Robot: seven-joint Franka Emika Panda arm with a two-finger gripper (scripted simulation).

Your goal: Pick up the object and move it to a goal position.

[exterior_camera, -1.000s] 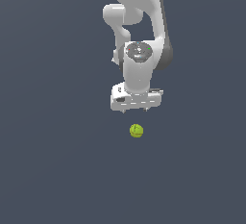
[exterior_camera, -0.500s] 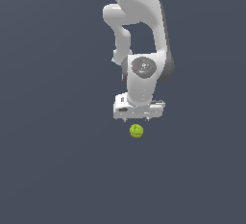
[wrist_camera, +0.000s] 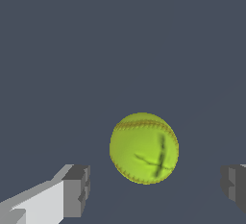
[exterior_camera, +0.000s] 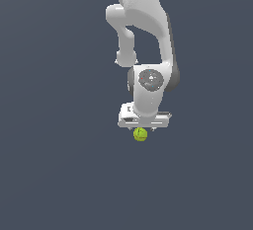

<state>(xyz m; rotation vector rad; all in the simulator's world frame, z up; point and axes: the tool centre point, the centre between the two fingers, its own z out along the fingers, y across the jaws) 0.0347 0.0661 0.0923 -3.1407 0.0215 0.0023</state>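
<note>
The object is a small yellow-green ball (exterior_camera: 140, 134) with faint darker markings, resting on the dark grey surface. My white gripper (exterior_camera: 143, 127) hangs directly over it, its wide body just above the ball's top. In the wrist view the ball (wrist_camera: 144, 148) lies between the two grey fingertips (wrist_camera: 77, 190), which stand wide apart on either side without touching it. The gripper (wrist_camera: 156, 187) is open and empty.
The white arm (exterior_camera: 143, 36) rises from the gripper toward the top of the exterior view. A plain dark grey surface (exterior_camera: 54, 165) surrounds the ball on all sides. No goal marker shows.
The gripper has come down and slightly toward the exterior view's right, from well above the ball to just over it. The ball has not moved.
</note>
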